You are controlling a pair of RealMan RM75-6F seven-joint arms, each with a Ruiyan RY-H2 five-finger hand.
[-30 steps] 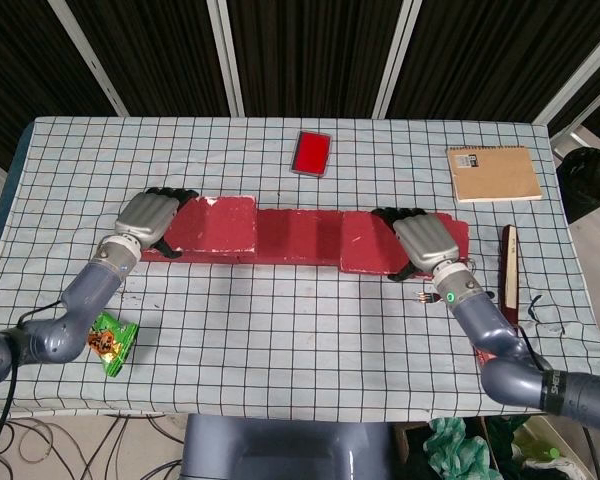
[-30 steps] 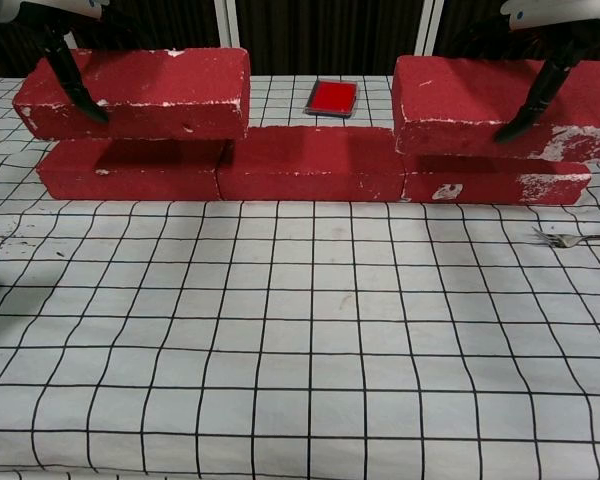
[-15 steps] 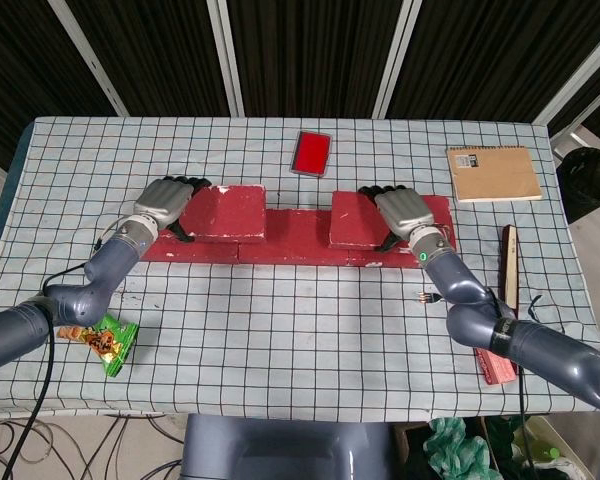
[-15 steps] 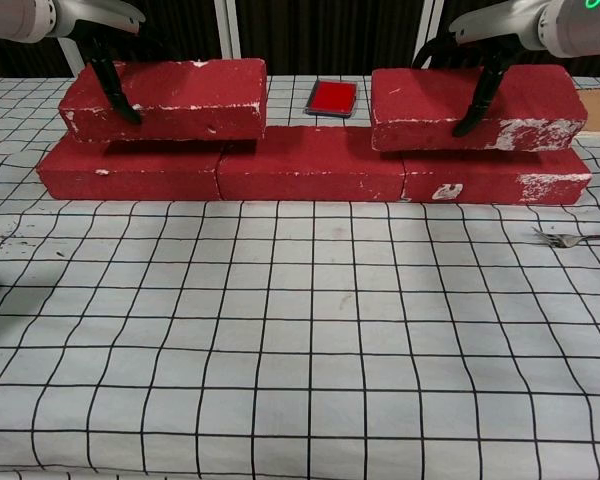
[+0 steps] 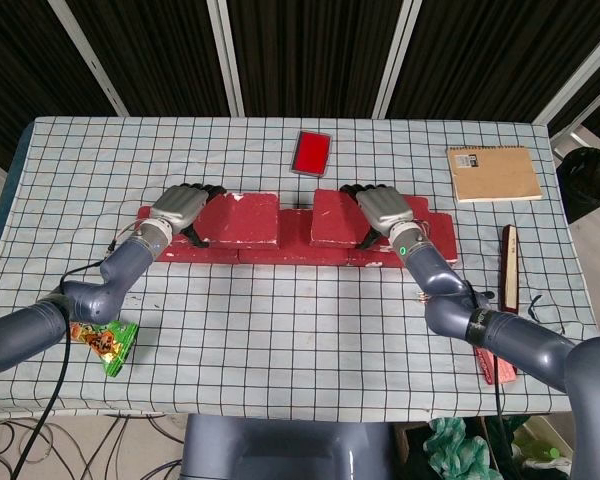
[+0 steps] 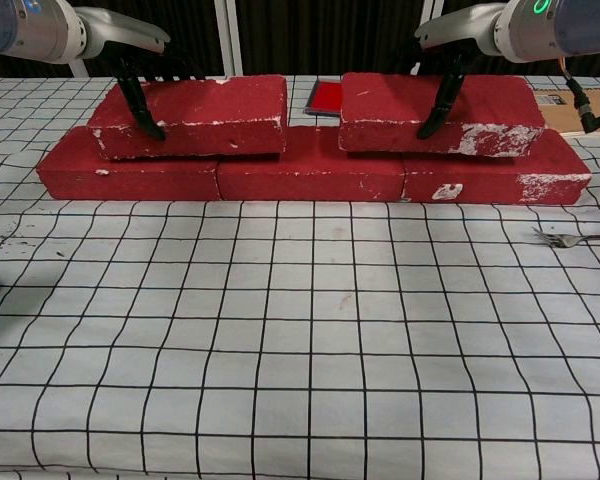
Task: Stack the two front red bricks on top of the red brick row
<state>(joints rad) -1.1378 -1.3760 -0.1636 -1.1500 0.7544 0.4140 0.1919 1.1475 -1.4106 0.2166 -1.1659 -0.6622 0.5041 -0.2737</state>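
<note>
Two red bricks are held just above the red brick row (image 6: 310,175), which runs across the checked cloth of the bench (image 6: 300,350). The left brick (image 6: 190,115) lies over the row's left half, tilted slightly, with its outer end within the row's front edge; the right brick (image 6: 440,110) lies over the row's right half, and a gap between the two leaves the middle of the row bare. The left hand (image 5: 180,205) is clamped on the outer end of the left brick, palm over the top and dark fingers (image 6: 140,100) hooked down its front face; the right hand (image 5: 382,208) grips the right brick nearer its inner half in the same way, fingers (image 6: 435,105) down the front face. Judging by the chipped white patches and square edges, these look like rigid blocks that will not flex or crush under the fingers. Their real weight cannot be told from here, though a full brick would be heavy for a grasp near one end. The rough face should give good friction, but a hold at one end lets the far end sag or swing, so the surer place is across the short width near the middle, thumb behind and fingers in front. Beyond the row lies a small red card (image 5: 311,152), unrelated to the stacking.
</note>
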